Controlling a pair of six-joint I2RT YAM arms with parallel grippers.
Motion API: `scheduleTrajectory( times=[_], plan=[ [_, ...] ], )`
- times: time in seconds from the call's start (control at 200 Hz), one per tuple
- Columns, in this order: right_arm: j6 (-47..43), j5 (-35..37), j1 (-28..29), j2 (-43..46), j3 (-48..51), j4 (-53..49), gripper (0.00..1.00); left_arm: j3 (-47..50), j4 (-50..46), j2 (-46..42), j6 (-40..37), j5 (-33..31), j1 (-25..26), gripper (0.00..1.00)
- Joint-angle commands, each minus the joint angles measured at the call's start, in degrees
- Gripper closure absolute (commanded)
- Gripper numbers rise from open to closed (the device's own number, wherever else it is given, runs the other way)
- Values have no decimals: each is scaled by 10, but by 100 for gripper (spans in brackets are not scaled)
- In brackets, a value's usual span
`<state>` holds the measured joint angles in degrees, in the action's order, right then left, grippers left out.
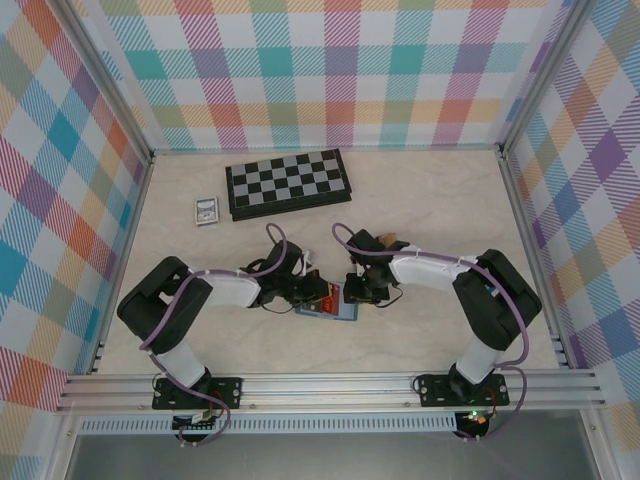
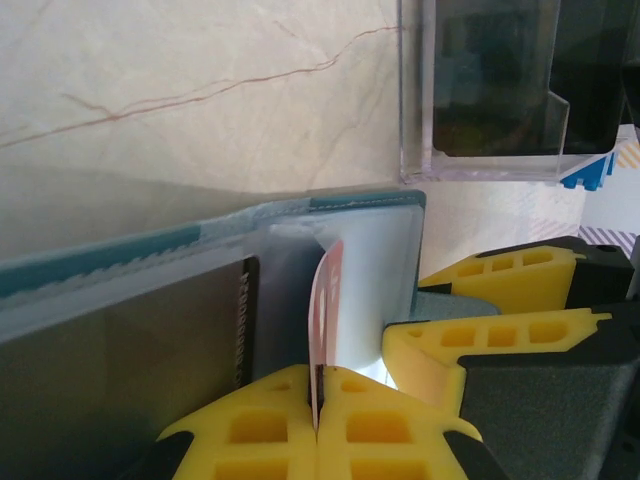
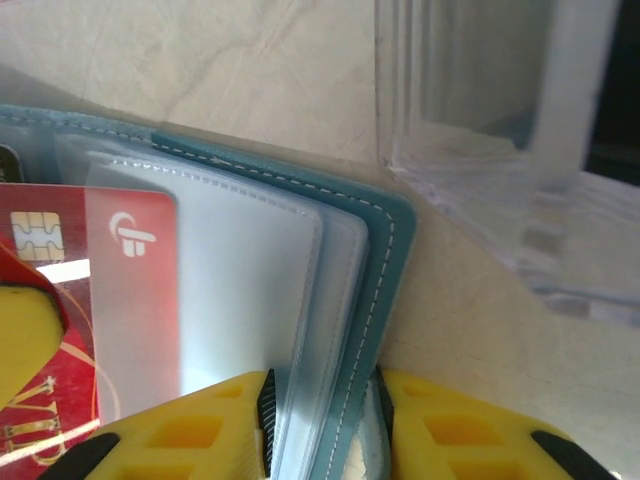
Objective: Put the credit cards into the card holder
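Observation:
The teal card holder lies open on the table, and its edge also shows in the left wrist view. My left gripper is shut on the edge of a red credit card. This credit card has a chip and stands partly inside a clear sleeve. A dark credit card sits in the neighbouring sleeve. My right gripper is part open around the holder's teal cover and clear sleeves at its corner. From above, the left gripper and right gripper meet over the card holder.
A clear plastic box stands on the table just beyond the holder and also shows in the left wrist view. The chessboard lies at the back, with a small silver-framed rectangle to its left. Metal rails border the table.

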<state>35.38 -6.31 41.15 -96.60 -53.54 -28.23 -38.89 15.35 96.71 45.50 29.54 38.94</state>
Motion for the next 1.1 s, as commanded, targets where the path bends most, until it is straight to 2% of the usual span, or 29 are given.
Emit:
scheduleTrajectory(
  times=[0.0, 0.16, 0.2, 0.36, 0.475, 0.52, 0.78, 1.095],
  plan=[
    [21, -7, 1, -20, 22, 5, 70, -10, -64, 20, -38, 15, 12, 100],
    [20, -7, 1, -20, 23, 6, 70, -16, -66, 30, -32, 13, 13, 95],
    [21, -3, 1, -19, 21, 2, 70, -20, -74, 29, -28, 3, 14, 90],
    [25, 18, 1, -11, 21, -16, 70, -18, -131, -22, -31, -58, 15, 83],
    [27, 18, 1, -6, 25, -15, 70, -16, -158, -49, -41, -69, 15, 78],
    [29, 15, 1, -5, 26, -12, 70, -17, -161, -51, -41, -71, 15, 79],
    [27, 0, 1, -10, 25, -4, 70, -24, -131, -19, -42, -44, 17, 95],
    [28, 0, 1, -11, 26, 1, 70, -63, -127, 43, -66, 11, 21, 95]
  ],
)
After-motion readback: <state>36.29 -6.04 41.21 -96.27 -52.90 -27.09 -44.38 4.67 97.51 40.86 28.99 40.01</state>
